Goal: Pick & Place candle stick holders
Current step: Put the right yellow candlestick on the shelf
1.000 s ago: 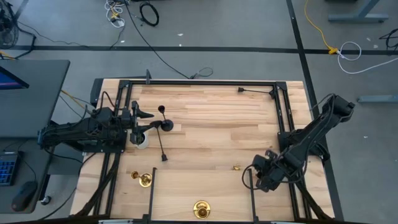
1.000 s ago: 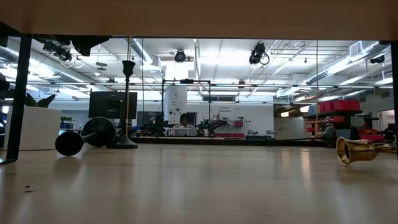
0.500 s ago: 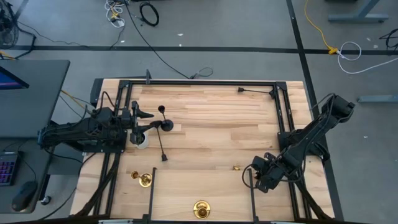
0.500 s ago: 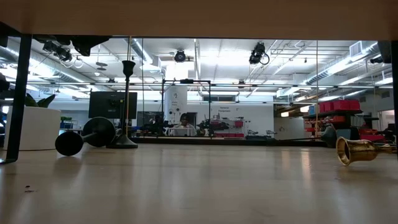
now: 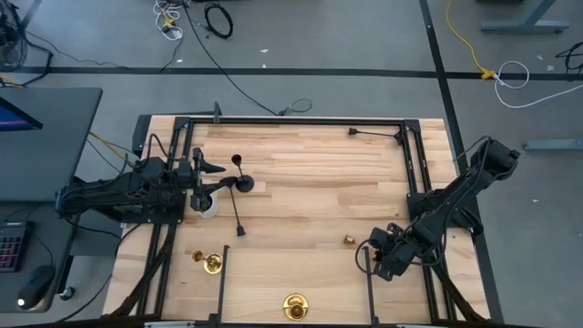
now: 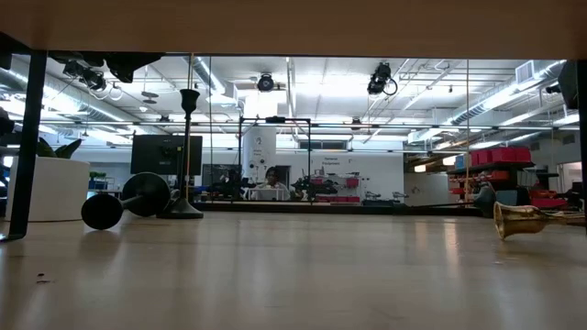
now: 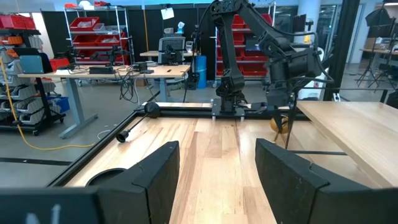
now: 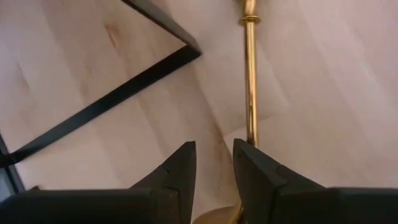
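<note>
The right gripper, jaws slightly apart, hangs over a brass candle holder; the left gripper waits, jaws open.

Over on the left of the surface, the left gripper is hovering beside the plant pot, with one candlestick holder standing upright and another lying just left of it. Two more holders are sitting along the near edge, one left, one centre. The right gripper is hanging low at the near right, a holder lying just beside it.
</note>
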Robot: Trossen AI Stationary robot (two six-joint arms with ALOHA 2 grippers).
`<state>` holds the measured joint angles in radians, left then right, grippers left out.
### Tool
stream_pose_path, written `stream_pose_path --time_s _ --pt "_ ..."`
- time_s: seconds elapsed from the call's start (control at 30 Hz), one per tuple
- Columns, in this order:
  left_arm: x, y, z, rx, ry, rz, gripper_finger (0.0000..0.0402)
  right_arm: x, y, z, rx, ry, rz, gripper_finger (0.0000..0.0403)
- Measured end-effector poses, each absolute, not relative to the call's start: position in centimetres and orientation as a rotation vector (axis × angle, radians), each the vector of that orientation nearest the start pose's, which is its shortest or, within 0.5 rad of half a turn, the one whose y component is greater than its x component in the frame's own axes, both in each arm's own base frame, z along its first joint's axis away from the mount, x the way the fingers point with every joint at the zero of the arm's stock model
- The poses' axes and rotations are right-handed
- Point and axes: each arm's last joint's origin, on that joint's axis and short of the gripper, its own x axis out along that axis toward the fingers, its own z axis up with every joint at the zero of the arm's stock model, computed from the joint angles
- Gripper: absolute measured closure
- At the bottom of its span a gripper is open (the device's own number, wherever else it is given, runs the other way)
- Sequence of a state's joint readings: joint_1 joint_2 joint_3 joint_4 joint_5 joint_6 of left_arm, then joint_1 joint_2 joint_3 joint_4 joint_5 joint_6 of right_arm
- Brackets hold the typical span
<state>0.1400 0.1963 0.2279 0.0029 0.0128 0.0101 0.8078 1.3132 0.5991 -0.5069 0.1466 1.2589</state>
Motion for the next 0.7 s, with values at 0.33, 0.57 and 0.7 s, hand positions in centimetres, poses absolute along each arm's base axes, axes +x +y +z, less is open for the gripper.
stream_pose_path --time_s 0.33,0.57,0.7 --pt "10.0 1.4 22.6 0.013 -0.034 0.128 0.0191 14.3 14.3 13.8 0.558 1.201 -0.203 0.0319" --pt "10.0 1.4 22.6 0.013 -0.034 0.128 0.0191 14.2 14.2 13.6 0.563 1.213 -0.211 0.0397" --pt "10.0 1.4 22.6 0.013 -0.034 0.128 0.0191 14.6 14.6 13.8 0.609 1.187 -0.161 0.0379"
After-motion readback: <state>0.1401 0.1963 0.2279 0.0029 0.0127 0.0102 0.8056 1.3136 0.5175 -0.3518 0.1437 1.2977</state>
